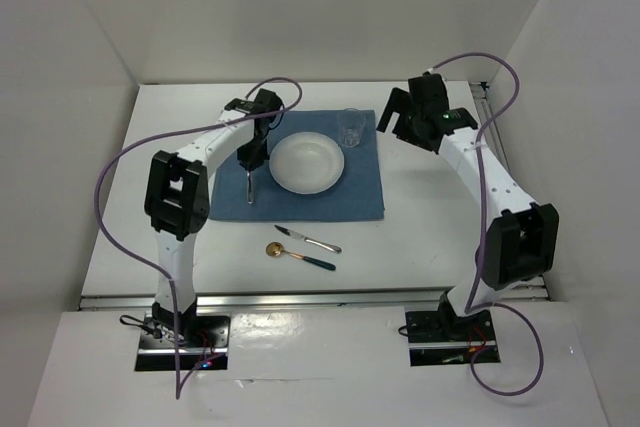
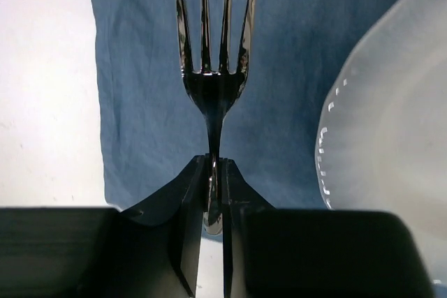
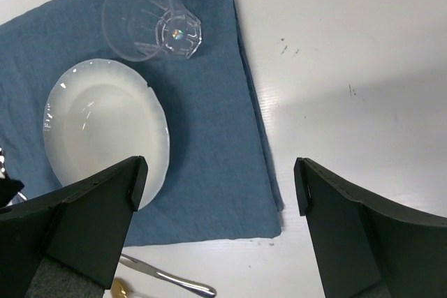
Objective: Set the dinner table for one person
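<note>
A blue cloth placemat (image 1: 300, 182) lies on the white dinner table (image 1: 430, 217), with a white plate (image 1: 307, 162) at its centre and a clear glass (image 1: 351, 128) at its far right corner. My left gripper (image 1: 250, 169) is shut on a metal fork (image 2: 214, 68), held over the placemat's left part, tines pointing away, just left of the plate (image 2: 391, 123). My right gripper (image 1: 400, 119) is open and empty, above the table just right of the glass; its view shows the glass (image 3: 150, 19), plate (image 3: 105, 130) and placemat (image 3: 209, 165).
A knife (image 1: 308, 239) and a gold-bowled spoon (image 1: 298, 256) lie on the table in front of the placemat. White walls stand to the left, right and back. A metal rail (image 1: 300, 299) runs along the front edge.
</note>
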Available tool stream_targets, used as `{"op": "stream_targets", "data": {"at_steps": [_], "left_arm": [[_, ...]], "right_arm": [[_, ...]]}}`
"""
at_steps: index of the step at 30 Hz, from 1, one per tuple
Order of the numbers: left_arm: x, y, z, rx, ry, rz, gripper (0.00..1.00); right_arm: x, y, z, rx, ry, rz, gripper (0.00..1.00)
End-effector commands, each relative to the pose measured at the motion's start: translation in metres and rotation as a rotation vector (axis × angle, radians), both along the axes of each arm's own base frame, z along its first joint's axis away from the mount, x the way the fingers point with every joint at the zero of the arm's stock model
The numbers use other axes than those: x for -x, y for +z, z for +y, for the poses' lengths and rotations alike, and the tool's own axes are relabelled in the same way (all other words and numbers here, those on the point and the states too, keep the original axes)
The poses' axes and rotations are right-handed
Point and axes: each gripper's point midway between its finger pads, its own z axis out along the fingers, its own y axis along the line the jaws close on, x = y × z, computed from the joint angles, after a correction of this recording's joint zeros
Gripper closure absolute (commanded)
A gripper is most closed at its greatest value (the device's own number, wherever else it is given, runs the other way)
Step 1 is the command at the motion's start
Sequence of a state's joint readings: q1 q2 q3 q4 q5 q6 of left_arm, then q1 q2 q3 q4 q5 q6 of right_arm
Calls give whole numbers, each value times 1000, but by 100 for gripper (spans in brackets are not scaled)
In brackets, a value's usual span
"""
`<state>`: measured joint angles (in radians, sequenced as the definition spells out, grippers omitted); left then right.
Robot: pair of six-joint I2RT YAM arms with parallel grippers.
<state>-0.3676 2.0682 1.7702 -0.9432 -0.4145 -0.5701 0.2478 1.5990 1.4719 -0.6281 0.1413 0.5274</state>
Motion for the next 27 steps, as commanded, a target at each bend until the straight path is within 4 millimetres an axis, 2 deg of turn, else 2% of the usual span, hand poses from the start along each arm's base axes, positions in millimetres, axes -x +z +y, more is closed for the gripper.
{"op": "stream_targets", "data": {"at_steps": [1,4,6,7,9,12,14,15,16,17,18,20,23,24,25,26,27], "left_arm": [[-25,8,-2,32,-80,-19,100],[-34,-2,-3,38,-99,0,100],[-41,-10,-6,37,-99,4,100],[-44,-13,-5,51,-94,10,100],[-48,-20,-6,49,-94,17,100],[-54,-25,-5,30,-98,25,100],[-52,-32,-3,13,-95,50,100],[-52,-37,0,23,-88,62,100],[-52,-34,0,23,-88,62,100],[-51,-40,-2,33,-82,75,100],[-51,-40,-2,33,-82,75,100],[-48,-48,2,36,-75,98,100],[-48,-52,0,44,-65,113,84],[-45,-53,0,44,-55,123,75],[-46,-48,0,47,-55,113,54],[-47,-44,0,50,-55,104,48],[-47,-39,0,53,-56,93,42]], "right_arm": [[13,15,-9,-2,-15,-41,0],[21,17,-11,-2,-15,-41,0],[28,6,-13,6,-15,-10,0],[31,8,-14,6,-15,-9,0],[41,-6,-11,2,17,32,0],[58,-13,-10,7,42,46,0],[73,-17,-9,12,53,65,0],[80,-27,-8,18,64,89,0],[87,-33,-8,27,55,109,0],[93,-34,-10,29,55,116,0],[100,-46,-14,40,41,153,0],[107,-50,-16,44,41,168,0],[115,-49,-11,46,60,168,0],[117,-47,-12,46,60,168,0],[120,-48,-3,47,100,169,0],[127,-49,9,56,160,178,0],[129,-52,8,66,169,186,0]]}}
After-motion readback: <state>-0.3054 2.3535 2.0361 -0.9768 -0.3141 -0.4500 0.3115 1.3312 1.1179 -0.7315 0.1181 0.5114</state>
